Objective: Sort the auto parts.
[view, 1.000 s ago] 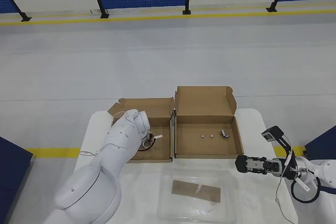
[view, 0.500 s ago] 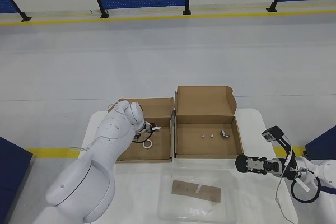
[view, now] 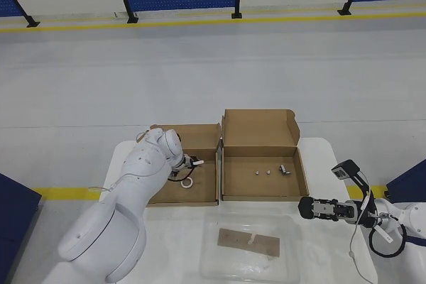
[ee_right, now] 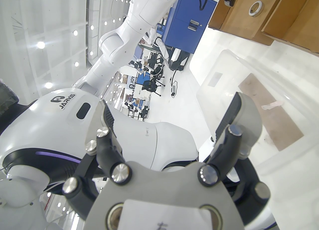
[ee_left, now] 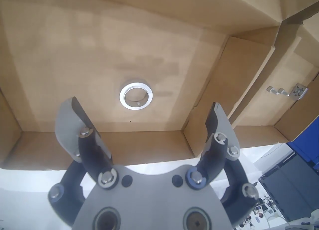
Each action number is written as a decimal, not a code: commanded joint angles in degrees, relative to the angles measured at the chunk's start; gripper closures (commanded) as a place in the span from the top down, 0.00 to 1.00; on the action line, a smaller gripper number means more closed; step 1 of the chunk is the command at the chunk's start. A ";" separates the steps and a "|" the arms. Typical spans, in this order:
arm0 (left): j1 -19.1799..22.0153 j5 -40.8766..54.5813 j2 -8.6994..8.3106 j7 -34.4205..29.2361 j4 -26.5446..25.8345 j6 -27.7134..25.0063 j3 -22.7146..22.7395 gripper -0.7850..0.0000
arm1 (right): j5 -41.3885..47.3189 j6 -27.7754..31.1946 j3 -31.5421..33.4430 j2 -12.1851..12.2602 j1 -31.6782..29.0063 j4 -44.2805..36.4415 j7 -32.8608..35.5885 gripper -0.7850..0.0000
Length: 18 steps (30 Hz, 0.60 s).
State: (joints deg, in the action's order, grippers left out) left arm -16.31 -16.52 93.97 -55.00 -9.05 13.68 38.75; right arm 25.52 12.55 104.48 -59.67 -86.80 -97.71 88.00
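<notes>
Evidently sorted, the metal ring (ee_left: pixel 136 96) lies flat on the left box's (ee_left: pixel 74 29) floor. The left pincer (ee_left: pixel 144 105) hovers above it, spread wide, empty. Best to rise straight, clearing the box walls.

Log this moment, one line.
left end effector: open, over left box, clear of ring | ring: flat on box floor | right end effector: open, empty, beside tray

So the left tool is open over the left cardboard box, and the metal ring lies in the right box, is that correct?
No: the metal ring lies in the left cardboard box, the one the open left tool is over. The left wrist view shows it.
</notes>
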 commanded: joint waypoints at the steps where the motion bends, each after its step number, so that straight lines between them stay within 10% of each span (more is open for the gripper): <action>1: 0.01 5.03 -0.89 1.14 0.33 -4.18 2.47 1.00 | 0.00 0.00 0.00 0.00 0.00 0.00 0.00 1.00; 18: -10.72 27.39 -8.44 -7.81 -8.31 -29.51 16.31 1.00 | 0.00 0.00 0.00 0.00 0.00 0.00 0.00 1.00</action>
State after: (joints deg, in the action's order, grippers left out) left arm -27.56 11.46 85.44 -62.92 -18.21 -16.14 55.39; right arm 25.52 12.55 104.48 -59.67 -86.80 -97.71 88.00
